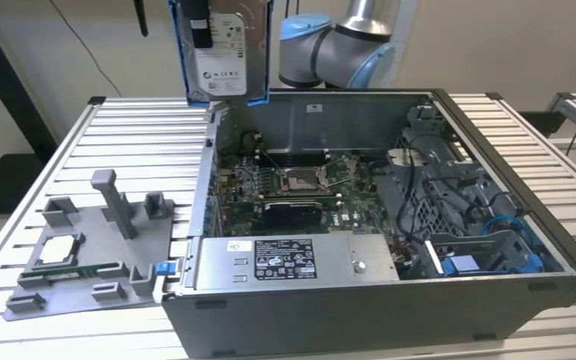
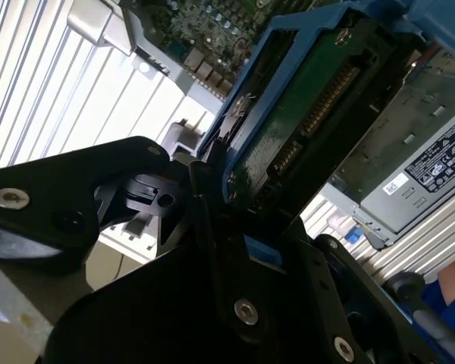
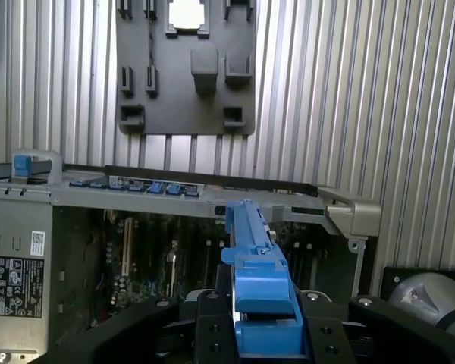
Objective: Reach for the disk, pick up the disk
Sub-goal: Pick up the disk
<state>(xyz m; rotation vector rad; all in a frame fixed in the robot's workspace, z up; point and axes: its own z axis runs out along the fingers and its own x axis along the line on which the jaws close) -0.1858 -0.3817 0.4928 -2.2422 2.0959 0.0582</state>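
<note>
step: pick-up looks done. The disk point(image 1: 221, 49) hangs upright in the air at the upper left of the exterior view, above the back corner of the open computer case point(image 1: 488, 247), touching nothing below it.
disk: silver drive, white label facing the camera, clipped in its blue frame point(image 1: 180, 52). In the first wrist view it shows edge-on point(image 3: 254, 280), the blue rail running up the middle. In the second wrist view the green board side point(image 2: 311, 129) faces the lens.
gripper: clamped on the disk. In the second wrist view point(image 2: 216, 193) the black fingers point(image 2: 205, 227) pinch the near end of the frame, narrow opening, no slack visible. In the first wrist view point(image 3: 267, 322) the black body sits at both sides of the blue rail.
arm: grey and pale blue joint point(image 1: 333, 45) behind the case at top centre of the exterior view.
below: case interior, motherboard point(image 1: 298, 187) and power supply point(image 1: 288, 259); a separate blue bracket point(image 1: 468, 264) sits fixed at lower right inside the case.
table: ribbed metal top point(image 1: 128, 135); grey parts tray point(image 1: 88, 255) at lower left, well apart from the disk.
next move calls for: my read, firm grip and vertical clearance over the case wall; the frame is held at one end, so tilt or slip is the risk.
</note>
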